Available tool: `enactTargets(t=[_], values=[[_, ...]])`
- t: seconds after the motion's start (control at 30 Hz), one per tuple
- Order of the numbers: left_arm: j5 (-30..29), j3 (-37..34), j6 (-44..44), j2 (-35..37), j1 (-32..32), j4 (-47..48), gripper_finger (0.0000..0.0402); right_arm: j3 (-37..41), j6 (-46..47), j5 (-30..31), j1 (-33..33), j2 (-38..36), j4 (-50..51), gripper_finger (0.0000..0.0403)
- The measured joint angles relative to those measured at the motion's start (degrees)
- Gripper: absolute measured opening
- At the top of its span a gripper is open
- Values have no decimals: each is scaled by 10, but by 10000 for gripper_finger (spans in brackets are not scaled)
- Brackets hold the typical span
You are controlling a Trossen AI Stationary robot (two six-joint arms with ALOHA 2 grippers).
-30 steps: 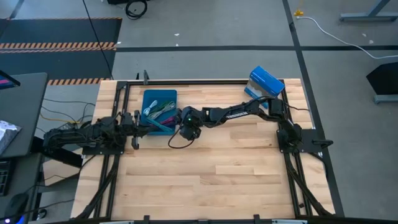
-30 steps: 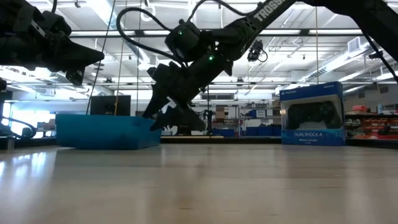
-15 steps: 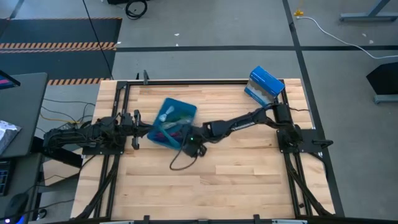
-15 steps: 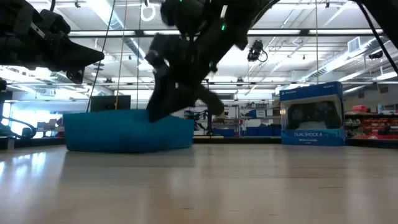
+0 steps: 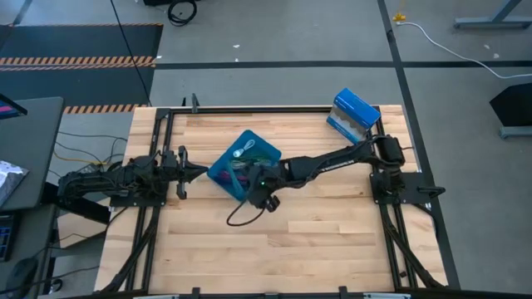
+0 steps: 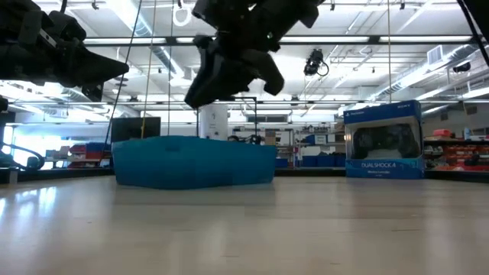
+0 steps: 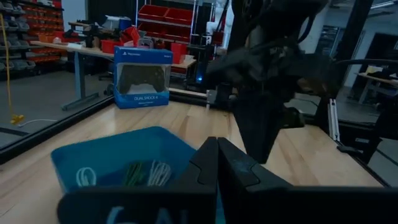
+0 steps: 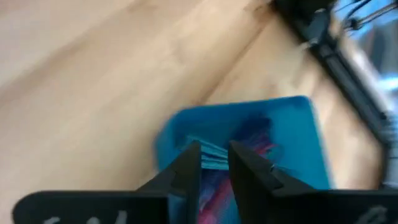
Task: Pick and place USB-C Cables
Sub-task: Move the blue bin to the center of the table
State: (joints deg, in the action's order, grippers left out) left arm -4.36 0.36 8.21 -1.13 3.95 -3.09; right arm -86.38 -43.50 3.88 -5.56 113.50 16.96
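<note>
Lying loose in a blue rectangular plastic tray (image 5: 224, 154), turned cornerwise near the middle of the pale wooden surface (image 5: 316, 241): the thin coiled USB-C cables (image 5: 243, 160), with green, pale and magenta strands showing; individual bundles hard to separate.

Hovering over the tray's near corner, clear of its rim in the low view: the right gripper (image 5: 263, 184), fingers narrowly parted, nothing visibly pinched.

Parked just beside the tray's left corner: the left gripper (image 5: 184, 171), fingers pressed together, empty.

Standing well apart at the far right corner: a blue-and-white cardboard box (image 5: 353, 112).

Probably very light and floppy, each coil; likely to sag, unwind or snag a neighbour when lifted. Best pinched across the middle of the bundle, over all loops at once, not by a plug end or single strand. Slick jacket, so a firm squeeze advisable; little risk of damage.
</note>
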Motion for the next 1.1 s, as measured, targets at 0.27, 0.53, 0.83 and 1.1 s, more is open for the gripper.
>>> enactTargets(t=[0.27,0.53,0.83,1.1], values=[[0,0,0,0,0,-1,5,5,56,-8,2,8,25,121],[0,0,1,0,0,-1,5,7,63,13,63,8,115,189],[0,0,0,0,0,-1,5,11,64,-45,111,8,171,188],[0,0,1,0,0,-1,5,15,106,-62,101,8,201,84]])
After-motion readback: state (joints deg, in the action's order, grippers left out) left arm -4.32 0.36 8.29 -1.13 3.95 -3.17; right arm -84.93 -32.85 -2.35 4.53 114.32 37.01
